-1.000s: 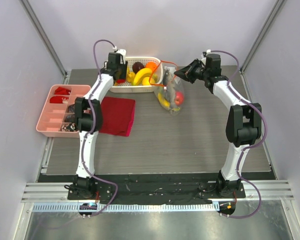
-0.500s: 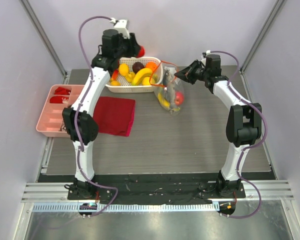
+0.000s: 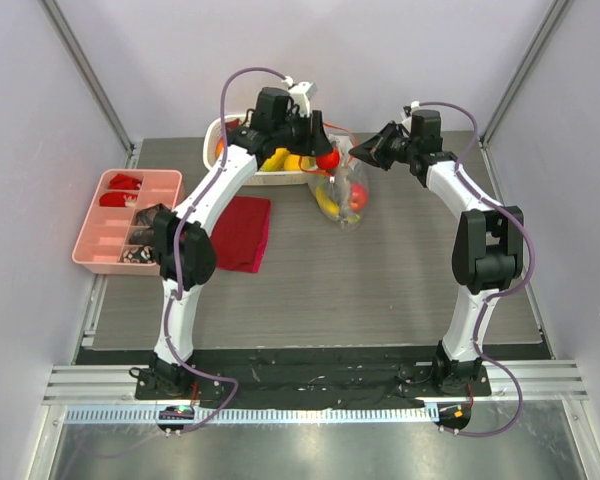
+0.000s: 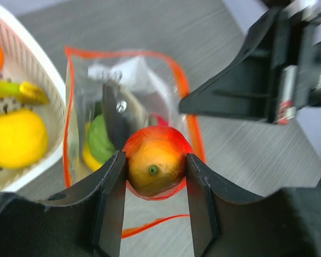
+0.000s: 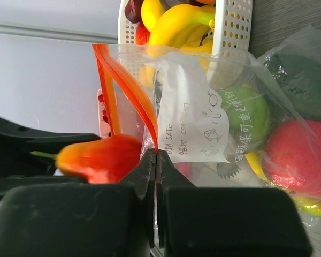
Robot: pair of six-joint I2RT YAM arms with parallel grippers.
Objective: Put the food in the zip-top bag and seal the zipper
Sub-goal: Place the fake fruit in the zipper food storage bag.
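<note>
My left gripper (image 4: 152, 176) (image 3: 327, 152) is shut on a red and yellow toy fruit (image 4: 156, 167), holding it just above the open mouth of the zip-top bag (image 4: 128, 85). The fruit also shows in the top view (image 3: 327, 158) and the right wrist view (image 5: 99, 158). My right gripper (image 5: 156, 158) (image 3: 360, 150) is shut on the bag's orange-red zipper edge (image 5: 129, 85), holding the bag (image 3: 343, 190) up and open. Inside the bag are a green round piece (image 5: 246, 115), a red piece (image 5: 299, 155) and a yellow banana (image 3: 327, 203).
A white slotted basket (image 3: 220, 130) holding bananas and other toy food stands behind my left arm; it also shows in the right wrist view (image 5: 235, 27). A folded dark red cloth (image 3: 242, 232) lies left of the bag. A pink divided tray (image 3: 120, 218) sits at the far left.
My left gripper has lifted the red and yellow fruit out of the basket and swung right with it, to just above the bag's mouth. My right gripper has held still on the bag edge.
</note>
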